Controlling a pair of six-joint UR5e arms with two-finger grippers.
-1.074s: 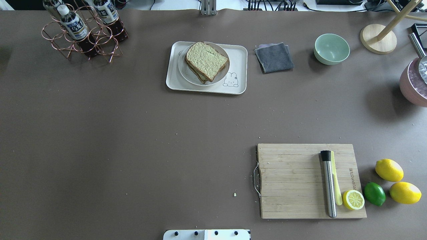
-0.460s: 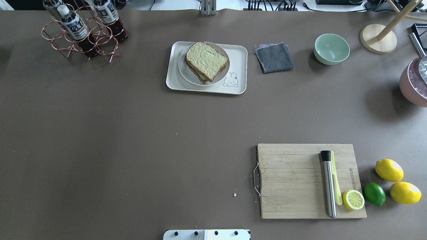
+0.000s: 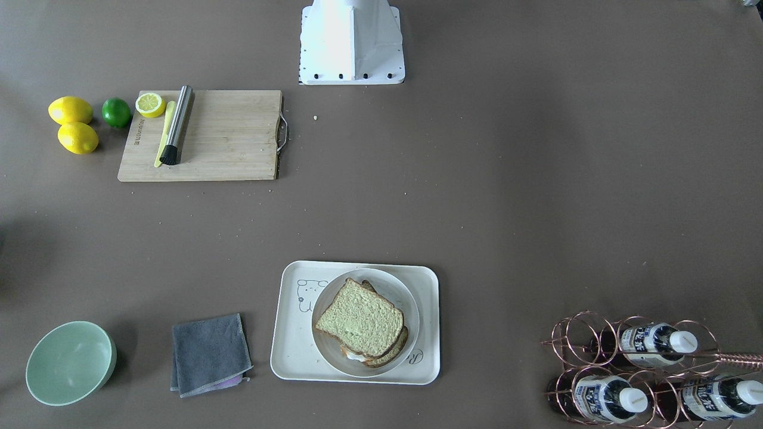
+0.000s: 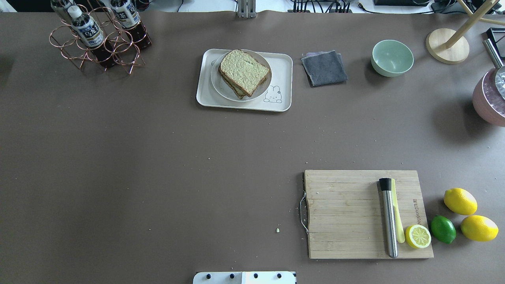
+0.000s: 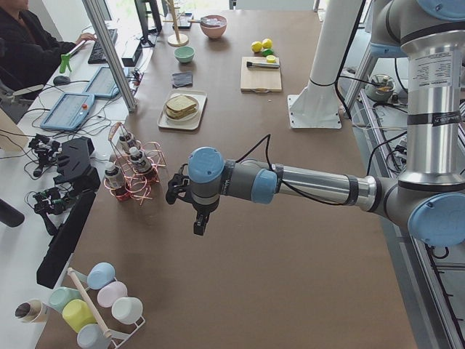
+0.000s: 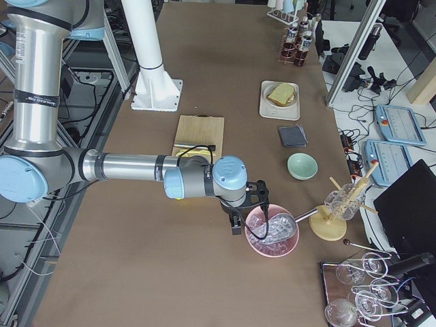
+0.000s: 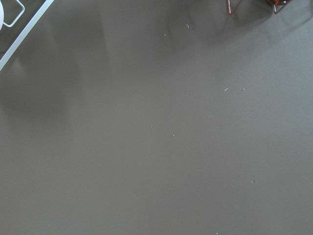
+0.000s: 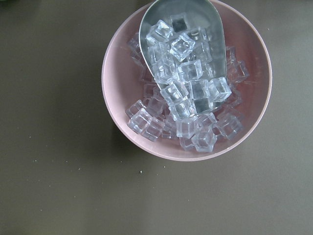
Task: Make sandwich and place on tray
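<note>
The sandwich (image 4: 244, 72), two greenish-beige bread slices with a bit of white egg at the edge (image 3: 359, 319), lies on a small round white plate (image 4: 221, 88). The plate stands on the cream tray (image 4: 282, 67) at the far middle of the table. My left gripper (image 5: 195, 218) shows only in the exterior left view, above bare table near the bottle rack; I cannot tell if it is open or shut. My right gripper (image 6: 235, 225) shows only in the exterior right view, beside the pink bowl; I cannot tell its state. Both are far from the tray.
A wooden cutting board (image 4: 347, 213) holds a steel muddler (image 4: 388, 217) and a lemon half (image 4: 418, 236); two lemons and a lime (image 4: 442, 229) lie beside it. A grey cloth (image 4: 324, 68), green bowl (image 4: 392, 57), bottle rack (image 4: 98, 37) and pink bowl of ice (image 8: 186, 83) stand around.
</note>
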